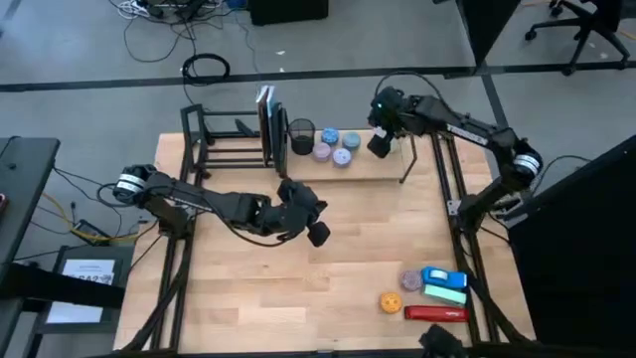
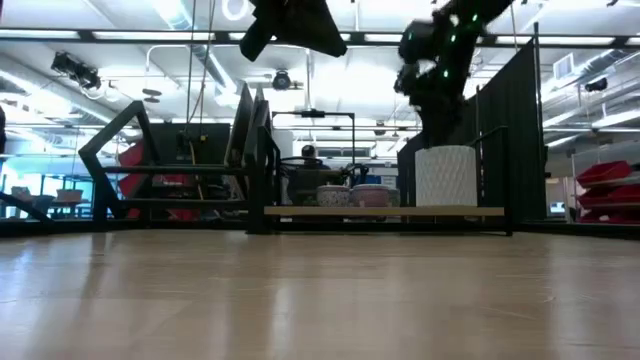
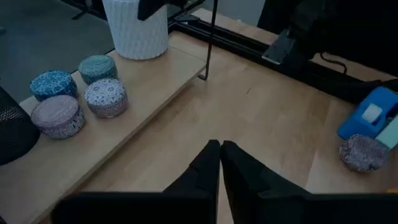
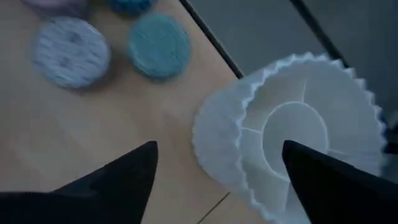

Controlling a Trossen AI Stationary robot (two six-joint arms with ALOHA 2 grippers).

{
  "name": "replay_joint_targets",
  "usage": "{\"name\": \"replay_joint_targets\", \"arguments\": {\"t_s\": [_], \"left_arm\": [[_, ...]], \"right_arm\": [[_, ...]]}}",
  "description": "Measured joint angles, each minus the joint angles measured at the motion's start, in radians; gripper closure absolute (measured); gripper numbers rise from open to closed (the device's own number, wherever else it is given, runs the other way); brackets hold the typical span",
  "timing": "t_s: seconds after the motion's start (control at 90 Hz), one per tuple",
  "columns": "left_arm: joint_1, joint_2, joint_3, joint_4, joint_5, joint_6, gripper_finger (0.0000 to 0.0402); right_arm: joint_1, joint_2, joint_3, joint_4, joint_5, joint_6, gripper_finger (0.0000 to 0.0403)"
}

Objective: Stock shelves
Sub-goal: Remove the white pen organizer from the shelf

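I see 4 round tins (image 3: pixel 78 93) and 1 mesh cup (image 3: pixel 12 134) crowding the shelves (image 1: pixel 234 149) beside my spread right gripper (image 4: pixel 217 168) over the white holder (image 4: pixel 292 134); left gripper (image 3: pixel 220 155) pressed together.

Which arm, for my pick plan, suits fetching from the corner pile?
Probably left: the left tool hangs empty mid-table, facing the pile; the right tool is open over the cup on the shelves.

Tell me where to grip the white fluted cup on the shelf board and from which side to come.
Grip the white fluted cup by its rim wall, one finger inside and one outside, coming from straight above. It stands upright with its open mouth facing up, and its ribbed wall looks too wide to span. The right claw is open over it; the left claw is shut, over mid table.
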Motion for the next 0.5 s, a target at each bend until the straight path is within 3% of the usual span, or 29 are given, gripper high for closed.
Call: {"name": "replay_joint_targets", "arguments": {"t_s": [0.233,0.5], "left_arm": [[0.000,0.014,0.000,0.007,0.001,-0.001,0.0402],[0.000,0.015,0.000,0.014,0.002,-0.002,0.0402]], "right_arm": [[-0.009,0.066,0.000,-0.006,-0.031,-0.019,0.0212],[0.038,0.072,0.001,0.009,-0.054,-0.035,0.0369]]}}
